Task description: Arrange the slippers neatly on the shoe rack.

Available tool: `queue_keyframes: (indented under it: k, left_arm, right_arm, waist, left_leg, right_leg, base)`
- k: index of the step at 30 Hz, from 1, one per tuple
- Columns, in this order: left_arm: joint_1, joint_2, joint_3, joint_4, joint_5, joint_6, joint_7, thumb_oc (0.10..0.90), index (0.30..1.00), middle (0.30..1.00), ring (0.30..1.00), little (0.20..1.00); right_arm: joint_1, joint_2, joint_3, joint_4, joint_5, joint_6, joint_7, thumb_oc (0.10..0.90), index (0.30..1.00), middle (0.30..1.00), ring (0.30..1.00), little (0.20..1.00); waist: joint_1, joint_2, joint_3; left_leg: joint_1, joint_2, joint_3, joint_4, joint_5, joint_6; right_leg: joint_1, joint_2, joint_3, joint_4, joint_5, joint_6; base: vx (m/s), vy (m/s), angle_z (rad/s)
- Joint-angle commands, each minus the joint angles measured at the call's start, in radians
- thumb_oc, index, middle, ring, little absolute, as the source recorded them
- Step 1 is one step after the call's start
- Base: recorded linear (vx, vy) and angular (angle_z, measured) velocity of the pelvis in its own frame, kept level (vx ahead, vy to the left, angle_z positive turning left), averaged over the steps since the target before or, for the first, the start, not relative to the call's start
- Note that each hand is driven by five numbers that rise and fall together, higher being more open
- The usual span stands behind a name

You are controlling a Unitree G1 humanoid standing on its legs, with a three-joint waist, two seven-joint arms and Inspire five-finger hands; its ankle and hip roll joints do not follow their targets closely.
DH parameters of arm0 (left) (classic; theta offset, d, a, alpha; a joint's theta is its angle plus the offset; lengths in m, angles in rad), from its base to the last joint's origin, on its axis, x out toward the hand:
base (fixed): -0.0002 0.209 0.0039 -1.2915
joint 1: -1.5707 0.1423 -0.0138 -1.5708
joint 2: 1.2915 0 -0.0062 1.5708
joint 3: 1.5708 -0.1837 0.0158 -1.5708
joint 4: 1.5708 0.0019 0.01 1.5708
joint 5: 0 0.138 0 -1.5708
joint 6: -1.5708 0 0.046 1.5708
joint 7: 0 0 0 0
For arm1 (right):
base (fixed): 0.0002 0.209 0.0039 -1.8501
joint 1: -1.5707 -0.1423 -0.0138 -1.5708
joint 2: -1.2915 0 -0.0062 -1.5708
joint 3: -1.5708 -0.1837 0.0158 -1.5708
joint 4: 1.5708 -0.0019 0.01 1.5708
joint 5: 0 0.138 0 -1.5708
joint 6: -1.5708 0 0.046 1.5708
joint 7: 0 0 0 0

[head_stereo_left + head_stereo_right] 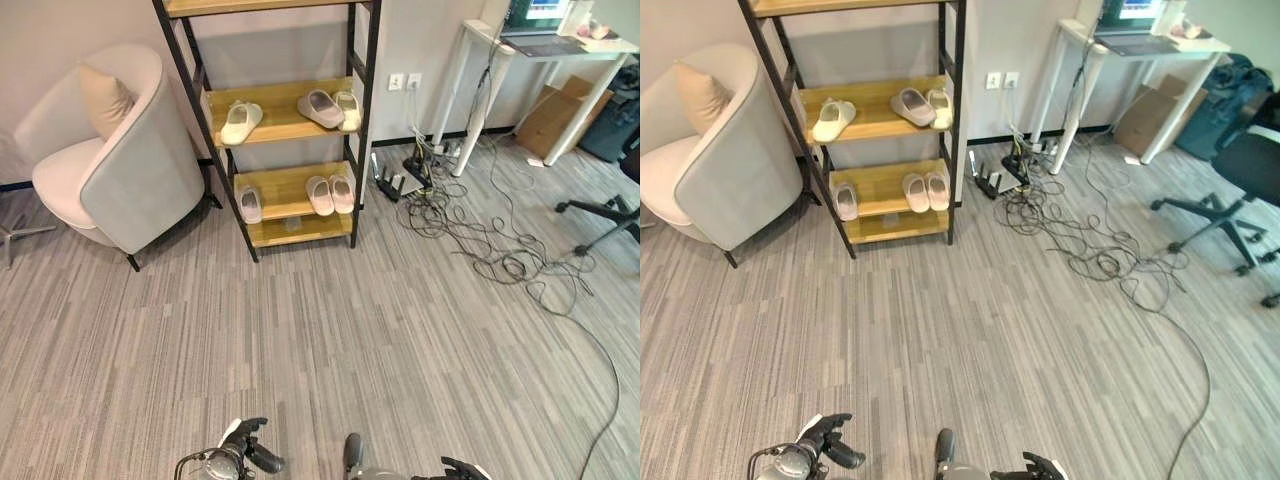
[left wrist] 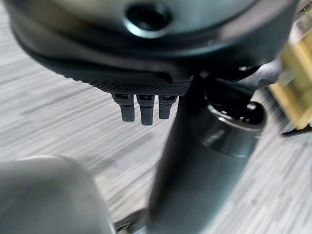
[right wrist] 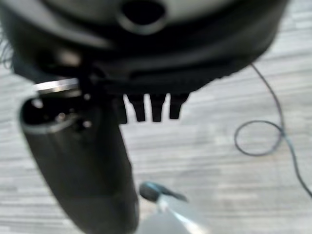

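Note:
The shoe rack, black frame with wooden shelves, stands far ahead against the wall. Its middle shelf holds a single cream slipper on the left, and a grey slipper beside a cream slipper on the right. The lower shelf carries a single pale slipper and a pale pair. My left hand and right hand hang low at the near edge, far from the rack. Both are empty, with straight fingers over bare floor; the right hand's fingers look the same.
A grey armchair with a cushion stands left of the rack. To the right, a tangle of cables crosses the floor below a white desk. An office chair base is at the far right. Striped grey carpet lies between me and the rack.

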Motion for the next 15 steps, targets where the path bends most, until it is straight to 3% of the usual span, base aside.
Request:
queue_keyframes:
  k: [1, 2, 3, 5, 6, 9, 12, 15]
  left_arm:
    - [-0.026, 0.015, -0.016, -0.026, -0.013, -0.032, 0.013, 0.800, 0.900, 0.900, 0.900, 0.900]
    - [-0.023, 0.010, -0.015, -0.017, -0.013, -0.032, 0.010, 0.800, 0.900, 0.900, 0.900, 0.900]
    - [-0.022, 0.010, -0.016, -0.017, -0.013, -0.032, 0.010, 0.800, 0.900, 0.900, 0.900, 0.900]
    - [-0.022, 0.012, -0.017, -0.020, -0.012, -0.033, 0.004, 0.800, 0.900, 0.900, 0.900, 0.900]
    - [-0.024, 0.012, -0.019, -0.022, -0.010, -0.033, 0.006, 0.800, 0.900, 0.900, 0.900, 0.900]
    - [-0.003, 0.013, -0.012, -0.017, 0.006, -0.028, -0.004, 0.800, 0.900, 0.900, 0.900, 0.900]
    - [0.000, 0.012, -0.013, -0.012, 0.018, -0.028, -0.005, 0.800, 0.900, 0.900, 0.900, 0.900]
    - [-0.007, 0.021, -0.018, -0.024, 0.012, -0.026, -0.010, 0.800, 0.900, 0.900, 0.900, 0.900]
  right_arm:
    - [0.024, -0.038, 0.000, -0.021, 0.021, -0.018, -0.007, 0.800, 0.900, 0.900, 0.900, 0.900]
    - [0.019, -0.040, 0.003, -0.017, 0.019, -0.022, -0.007, 0.800, 0.900, 0.900, 0.900, 0.900]
    - [0.019, -0.041, 0.003, -0.017, 0.019, -0.022, -0.007, 0.800, 0.900, 0.900, 0.900, 0.900]
    - [0.010, -0.045, 0.002, -0.020, 0.012, -0.024, -0.008, 0.800, 0.900, 0.900, 0.900, 0.900]
    - [0.006, -0.046, -0.003, -0.026, 0.011, -0.029, -0.011, 0.800, 0.900, 0.900, 0.900, 0.900]
    - [0.017, -0.036, -0.001, -0.037, -0.012, -0.027, -0.010, 0.800, 0.900, 0.900, 0.900, 0.900]
    - [0.024, -0.027, 0.003, -0.040, -0.026, -0.027, -0.005, 0.800, 0.900, 0.900, 0.900, 0.900]
    - [0.017, -0.023, 0.011, -0.045, -0.039, -0.025, 0.005, 0.800, 0.900, 0.900, 0.900, 0.900]
  waist:
    - [0.022, 0.010, 0.015]
    - [0.041, 0.027, 0.005]
    - [0.039, 0.026, 0.008]
    - [0.067, 0.044, 0.008]
    - [0.078, 0.037, 0.006]
    - [0.082, 0.047, -0.027]
    - [0.088, 0.030, -0.050]
    - [0.088, 0.019, -0.043]
  left_leg:
    - [-0.005, -0.072, 0.077, -0.232, 0.036, 0.089]
    - [-0.031, -0.072, 0.066, -0.401, 0.069, 0.087]
    - [-0.022, -0.076, 0.065, -0.410, 0.072, 0.087]
    - [-0.046, -0.057, 0.051, -0.582, 0.174, 0.064]
    - [-0.085, -0.047, 0.080, -0.642, 0.176, 0.059]
    - [-0.051, -0.052, 0.087, -0.663, 0.225, 0.068]
    - [-0.030, -0.075, 0.089, -0.662, 0.211, 0.084]
    - [0.020, -0.112, 0.080, -0.653, 0.166, 0.123]
  right_leg:
    - [0.031, -0.015, 0.062, 0.132, -0.110, 0.165]
    - [0.062, 0.005, 0.054, 0.115, -0.133, 0.169]
    - [0.067, 0.002, 0.053, 0.115, -0.136, 0.170]
    - [0.111, 0.025, 0.057, 0.097, -0.154, 0.174]
    - [0.166, 0.018, 0.048, 0.081, -0.180, 0.178]
    - [0.208, 0.026, 0.060, 0.106, -0.223, 0.184]
    - [0.213, -0.008, 0.064, 0.156, -0.223, 0.204]
    - [0.122, -0.060, 0.073, 0.379, -0.125, 0.236]
  base:
    - [0.36, 0.072, 0.22]
    - [0.25, 0.053, 0.14]
    - [0.38, 0.069, 0.10]
    - [0.41, 0.052, 0.10]
    - [0.41, 0.042, 0.03]
    - [0.46, 0.102, 0.11]
    - [0.39, 0.104, -0.23]
    - [0.29, 0.130, -0.04]
